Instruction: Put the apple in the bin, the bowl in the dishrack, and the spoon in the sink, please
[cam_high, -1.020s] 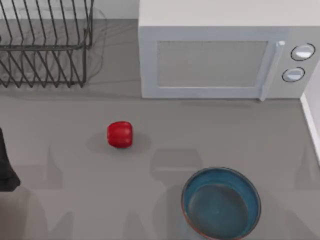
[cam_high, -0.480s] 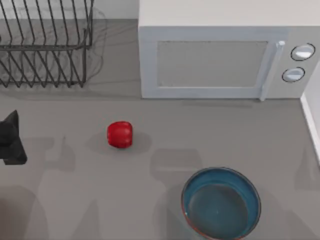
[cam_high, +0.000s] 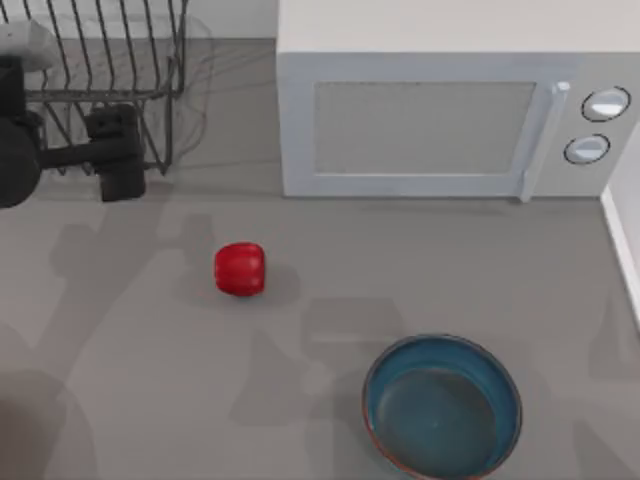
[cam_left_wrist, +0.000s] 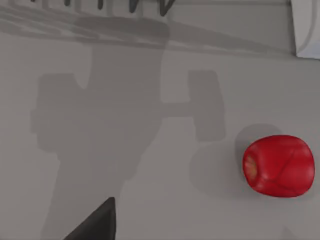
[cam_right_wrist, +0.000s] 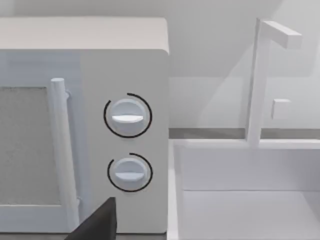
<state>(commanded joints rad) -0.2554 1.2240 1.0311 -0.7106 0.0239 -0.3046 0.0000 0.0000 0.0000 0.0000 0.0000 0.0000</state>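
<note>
The left gripper is hanging at the top view's far left, over the front edge of the dishrack, with its dark arm trailing off the left border. How wide its fingers are standing, cannot tell; in the left wrist view just one dark fingertip is poking in at the edge.

The apple is sitting on the grey table, left of centre, well apart from the left gripper, nearer the camera and toward the right of it. Nothing is touching it. In the left wrist view the apple is lying on its side on bare table, off to one side of the fingertip and apart from it, with the gripper's shadow falling between them.

The bowl is sitting upright near the front edge, right of centre, blue-teal inside, well away from the apple and farther still from the left gripper.

The dishrack is occupying the back left corner, its prongs standing upright. The microwave is standing behind the apple and bowl, door shut.

The right wrist view is facing the microwave's two knobs, with a white sink and faucet just beside the microwave. One dark fingertip is showing there; the right gripper's opening, cannot tell.
</note>
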